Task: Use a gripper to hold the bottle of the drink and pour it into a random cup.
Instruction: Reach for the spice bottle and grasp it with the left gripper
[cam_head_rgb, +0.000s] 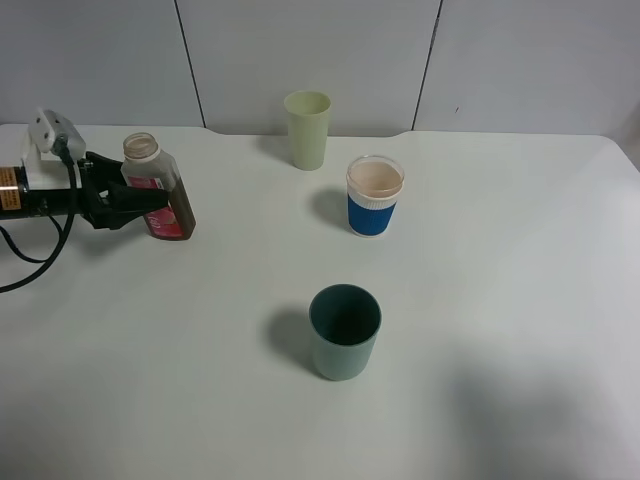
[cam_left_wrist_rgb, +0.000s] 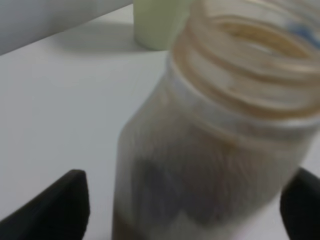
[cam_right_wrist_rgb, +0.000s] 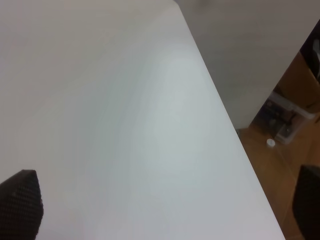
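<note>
Landmark: blue-sleeved cup (cam_head_rgb: 374, 197), upright mid-desk (cam_head_rgb: 500, 300). The bottle of the drink (cam_head_rgb: 148, 168) stands well left of it in the high view, uncapped, with brown liquid inside. Around the bottle, the left hand (cam_head_rgb: 150, 198) has its fingers (cam_left_wrist_rgb: 55, 205) apart; bare desk shows between one finger and the bottle wall. Over a desk edge, the right hand (cam_right_wrist_rgb: 165, 210) is spread wide, holding nothing. The pale green tumbler (cam_head_rgb: 307, 129) is behind-left of the cup and the dark teal cup (cam_head_rgb: 345, 331) in front.

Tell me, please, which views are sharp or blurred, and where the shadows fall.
Exterior high view: sharp, evenly lit; soft shadows lie left of the dark teal cup and the blue-sleeved cup. Left wrist view: the bottle is too close and blurred. Right wrist view: the table looks soft.
</note>
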